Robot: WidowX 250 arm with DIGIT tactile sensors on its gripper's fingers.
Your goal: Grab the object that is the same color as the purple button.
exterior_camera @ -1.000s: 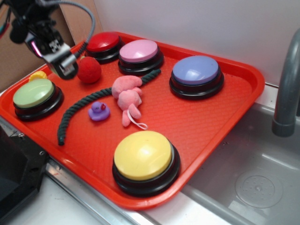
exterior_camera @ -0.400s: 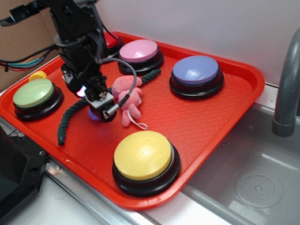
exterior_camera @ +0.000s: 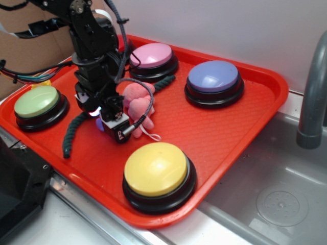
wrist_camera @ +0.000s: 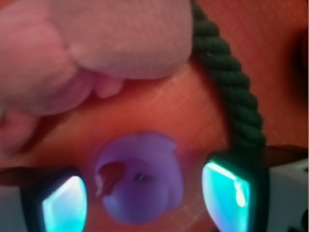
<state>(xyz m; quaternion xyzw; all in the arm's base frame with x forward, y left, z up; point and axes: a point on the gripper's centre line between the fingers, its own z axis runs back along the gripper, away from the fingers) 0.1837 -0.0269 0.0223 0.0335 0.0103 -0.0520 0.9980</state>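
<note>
A plain white wall (exterior_camera: pixel 230 25) stood behind the scene, with brown cardboard (exterior_camera: pixel 30 51) at the far left. To the right lay a stainless steel sink (exterior_camera: pixel 276 199) with a round drain, and a grey faucet pipe (exterior_camera: pixel 312 102) rose beside it. Soft, even light fell throughout.

Plush (wrist_camera: pixel 87 48) and rope (wrist_camera: pixel 231 92) beside duck (wrist_camera: pixel 140 176)
</note>
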